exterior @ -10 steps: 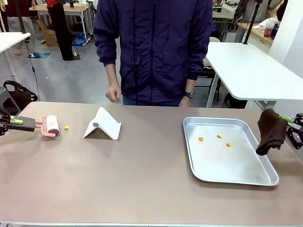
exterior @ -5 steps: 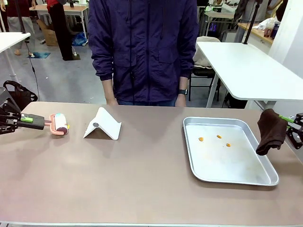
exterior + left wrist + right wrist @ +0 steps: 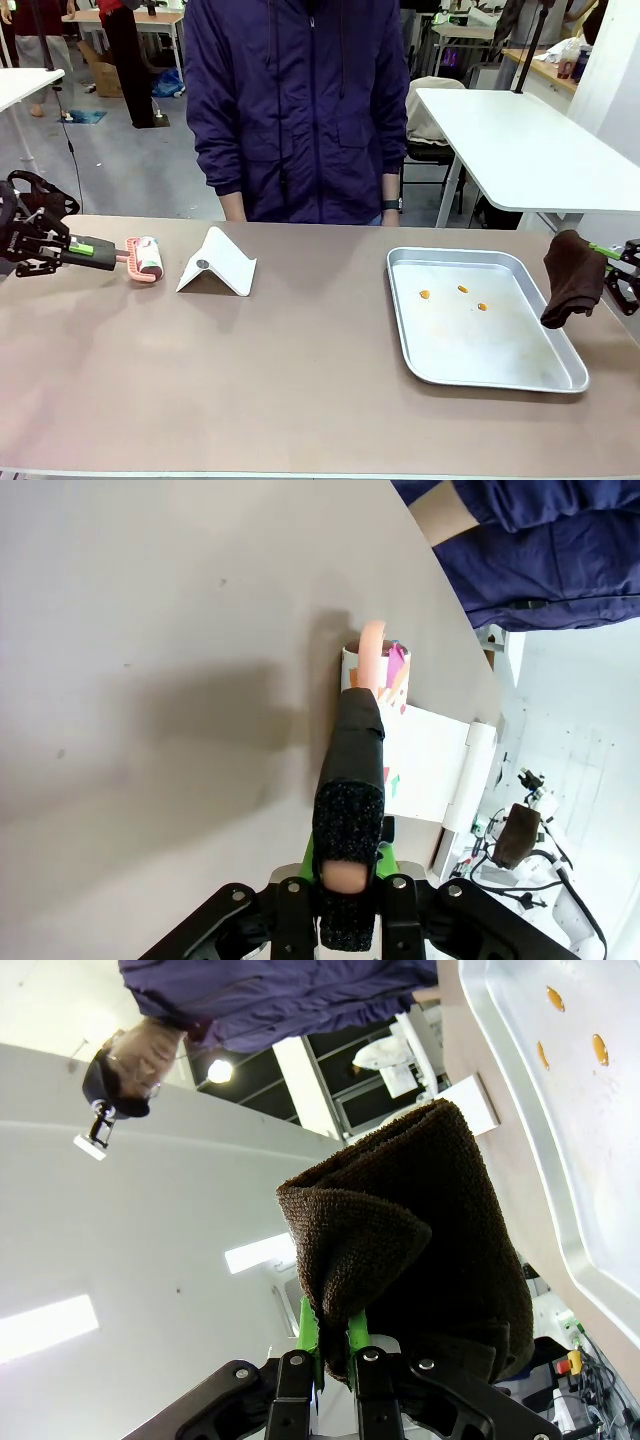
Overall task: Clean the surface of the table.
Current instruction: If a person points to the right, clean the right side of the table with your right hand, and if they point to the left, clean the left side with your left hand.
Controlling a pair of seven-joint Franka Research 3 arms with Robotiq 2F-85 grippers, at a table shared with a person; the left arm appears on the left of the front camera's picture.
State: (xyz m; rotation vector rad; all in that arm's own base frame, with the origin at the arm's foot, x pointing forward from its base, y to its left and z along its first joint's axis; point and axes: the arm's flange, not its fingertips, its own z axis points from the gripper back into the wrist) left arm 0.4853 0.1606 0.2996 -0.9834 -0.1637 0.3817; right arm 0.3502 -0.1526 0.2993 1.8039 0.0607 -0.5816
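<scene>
The brownish-beige table (image 3: 250,370) spreads across the front view. At its far left my left gripper (image 3: 82,247) is shut on the black handle of a pink lint roller (image 3: 146,259), whose head rests on the tabletop beside a white folded stand (image 3: 215,264). The left wrist view looks down the roller handle (image 3: 352,810) to the roller head (image 3: 375,670) on the table (image 3: 150,630). At the right edge my right gripper (image 3: 612,255) is shut on a dark brown cloth (image 3: 572,278) that hangs above the table, beside the tray. In the right wrist view the cloth (image 3: 420,1240) hangs from the green pads (image 3: 312,1335).
A shiny metal tray (image 3: 520,370) lies at the right with three small orange bits (image 3: 462,290) in it; its rim (image 3: 520,1160) shows in the right wrist view. A person in a dark blue jacket (image 3: 295,100) stands at the far edge. White tables stand behind.
My left gripper has pushed the lint roller to the right along the table, over the spot where a small yellow bit lay, up toward the white stand. The person lowered the raised hand. The right arm held still.
</scene>
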